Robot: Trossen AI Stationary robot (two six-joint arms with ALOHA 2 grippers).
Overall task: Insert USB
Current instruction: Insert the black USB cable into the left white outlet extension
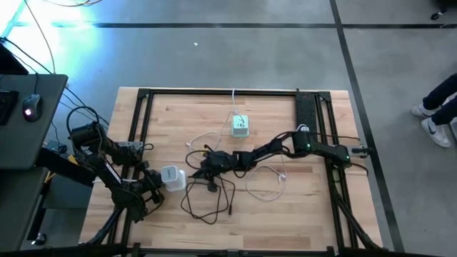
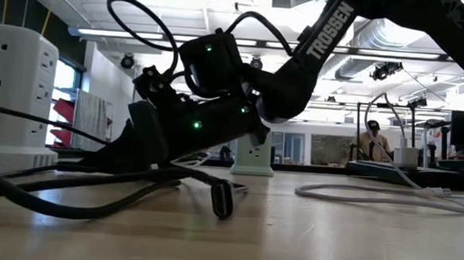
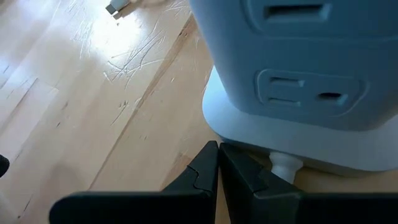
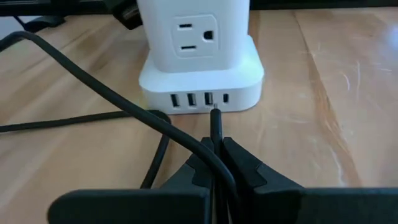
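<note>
Legible writing: "TROSSEN" in white capitals along the right arm (image 2: 330, 30) in the low view; nothing else can be read.

The right gripper (image 4: 216, 149) has its fingers pressed together on a thin black USB plug (image 4: 215, 121), which points at the white power tower (image 4: 198, 59) near the left arm. The plug tip sits just at the row of USB ports (image 4: 199, 99) on the tower's base, in line with the third port; whether it has entered cannot be told.

The left gripper (image 3: 218, 163) has its fingers pressed together on nothing, just beside the same tower's base, close to the white cord stub (image 3: 285, 165) leaving it.

A black cable (image 4: 106, 99) crosses the wooden table (image 1: 307, 214) in front of the tower and runs under the right gripper. A second, pale green power tower (image 1: 240, 126) stands well apart, towards the table's far edge. A loose white cable (image 1: 268, 182) lies beyond the right gripper from the first tower.
</note>
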